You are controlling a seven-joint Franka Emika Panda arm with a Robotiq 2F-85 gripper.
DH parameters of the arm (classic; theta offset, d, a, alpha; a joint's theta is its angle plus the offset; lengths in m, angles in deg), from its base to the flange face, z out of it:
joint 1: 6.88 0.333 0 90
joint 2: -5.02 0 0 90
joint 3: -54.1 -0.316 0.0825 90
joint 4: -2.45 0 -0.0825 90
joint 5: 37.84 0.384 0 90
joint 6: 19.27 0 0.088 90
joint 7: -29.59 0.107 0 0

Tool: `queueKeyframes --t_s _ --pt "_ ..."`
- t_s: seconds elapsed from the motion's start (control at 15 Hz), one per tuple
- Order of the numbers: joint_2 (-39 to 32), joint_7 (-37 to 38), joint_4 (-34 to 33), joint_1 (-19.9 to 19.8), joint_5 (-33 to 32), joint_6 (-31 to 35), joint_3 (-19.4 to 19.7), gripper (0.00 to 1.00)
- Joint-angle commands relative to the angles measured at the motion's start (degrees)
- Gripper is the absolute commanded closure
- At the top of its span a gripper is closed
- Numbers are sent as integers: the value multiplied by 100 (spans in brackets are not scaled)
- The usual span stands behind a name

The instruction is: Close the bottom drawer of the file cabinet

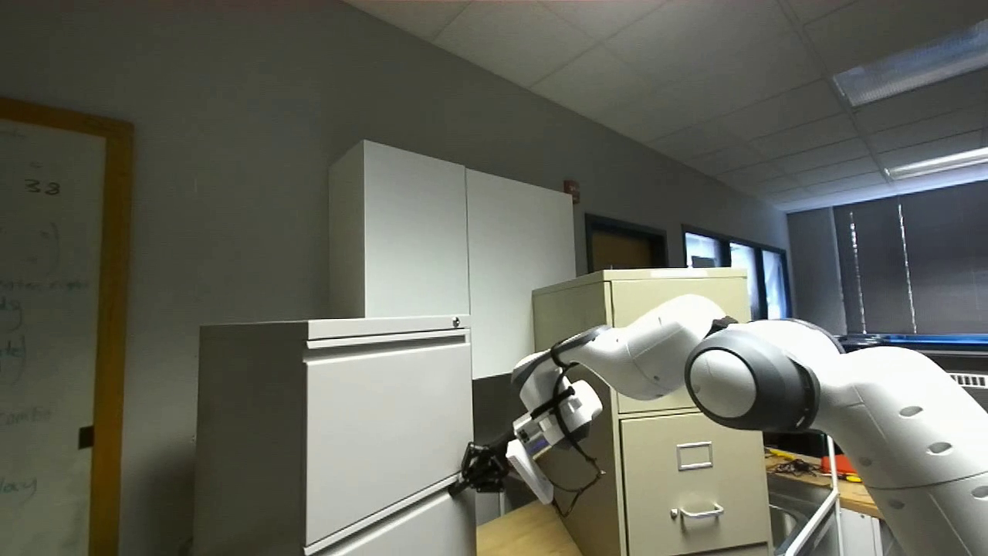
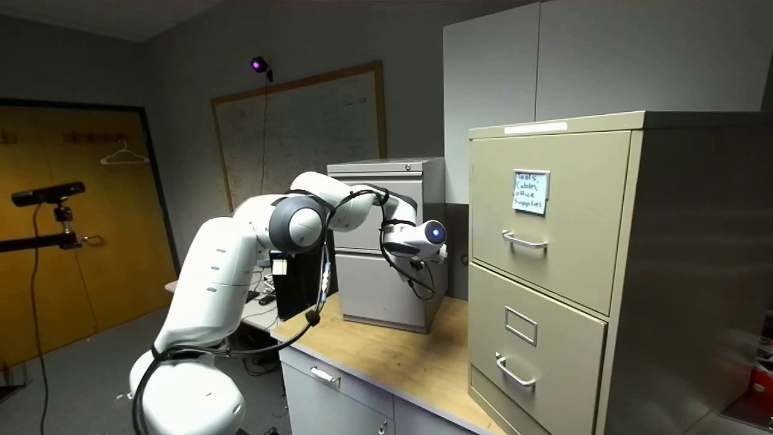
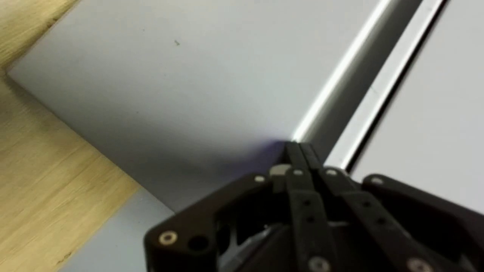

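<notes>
Wrist view: pincer (image 3: 301,143) fully closed, tips seemingly touching top edge of bottom drawer (image 3: 181,87), back from front edge of desk (image 2: 392,356). Looks almost flush from here; maybe final push left.

Room: office type, equipped as a robotics lab. Office fittings: light grey file cabinet (image 1: 386,432); beige cabinet (image 2: 592,260), whose label (image 2: 531,192) reads "Tools, Cables, Office Supplies"; wood-framed whiteboard (image 2: 302,133), bearing faint handwriting; white wall cupboards (image 1: 417,239); tiled ceiling (image 1: 656,77) with inset light panel (image 1: 938,161); wood-topped desk (image 2: 252,313). Lab apparatus: jointed white robot arm (image 2: 305,226) with black cable (image 2: 259,352); bar-shaped camera (image 2: 48,194) on a black mounting bar (image 2: 36,243).
</notes>
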Motion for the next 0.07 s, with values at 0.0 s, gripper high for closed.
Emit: queueKeyframes --t_s 0.0 --pt "-281 498 -969 -131 -140 -266 -288 97"
